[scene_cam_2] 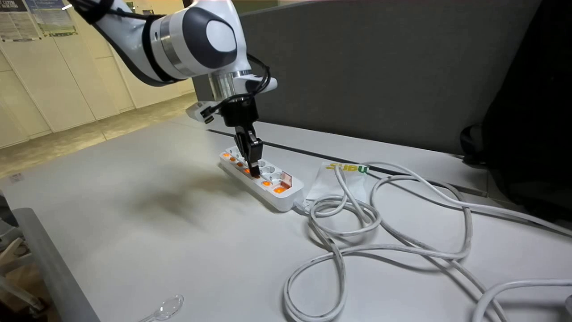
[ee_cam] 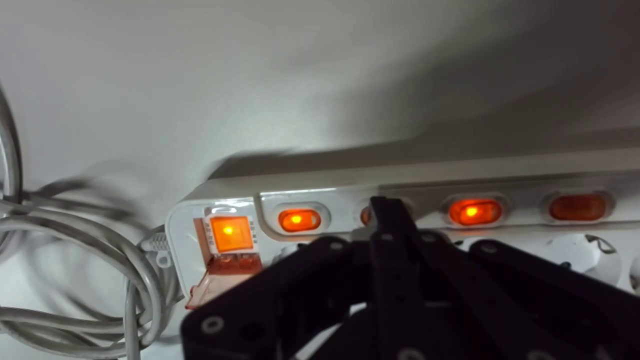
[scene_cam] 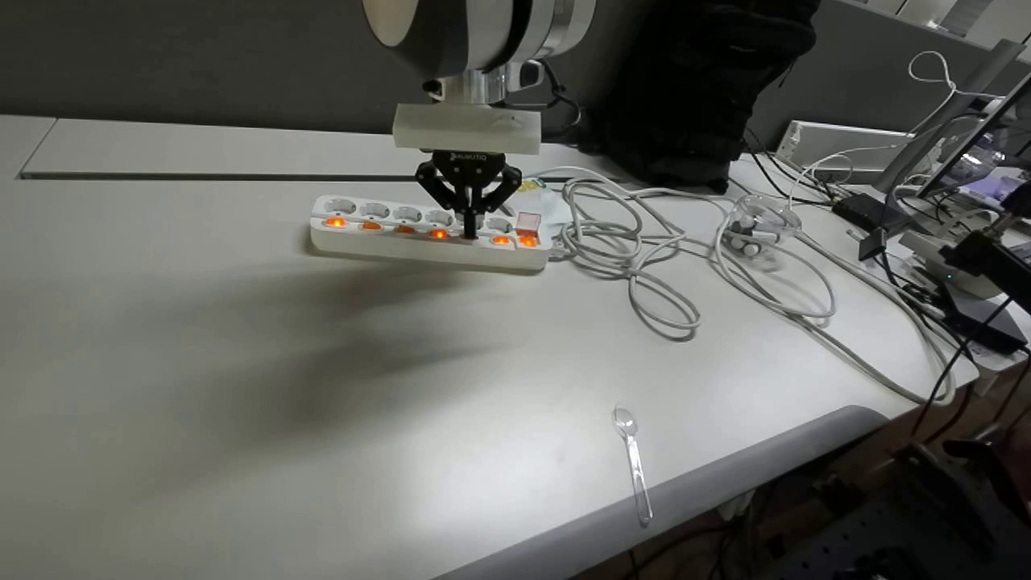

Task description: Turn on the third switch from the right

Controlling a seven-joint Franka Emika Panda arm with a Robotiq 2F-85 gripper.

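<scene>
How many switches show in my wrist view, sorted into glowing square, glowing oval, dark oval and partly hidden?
Glowing square switch: 1
Glowing oval switches: 2
Dark oval switch: 1
Partly hidden switch, behind the gripper: 1
Total: 5

You can read nothing on the body of the gripper (scene_cam: 469,234), above its fingers (scene_cam: 469,219). In an exterior view, the white sheet (scene_cam_2: 325,183) right of the fingers shows yellow SUB, then a green letter you can't make out. Posters (scene_cam_2: 52,18) up-left of the fingers: print too small.
</scene>
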